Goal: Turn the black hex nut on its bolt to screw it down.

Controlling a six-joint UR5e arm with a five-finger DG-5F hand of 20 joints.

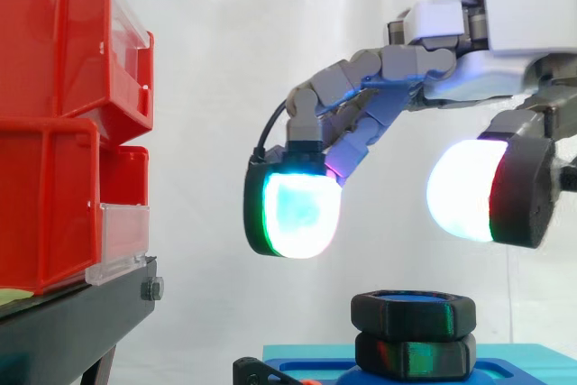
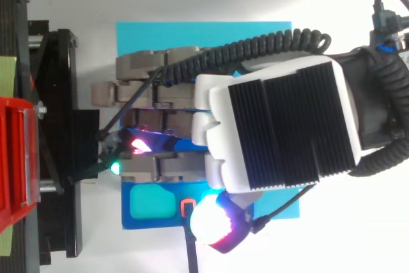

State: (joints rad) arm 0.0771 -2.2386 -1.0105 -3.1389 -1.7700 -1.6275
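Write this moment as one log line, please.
hand: open, above nut, no contact | black hex nut: untouched on blue base | grasp: not yet made

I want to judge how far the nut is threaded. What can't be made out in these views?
Top view: the hand covers the black hex nut and most of the blue base.
Side view: the nut hides the bolt's thread; whether the black hex piece under it is a second nut or the bolt's head is unclear.
Side view: the bottom edge cuts off the base.
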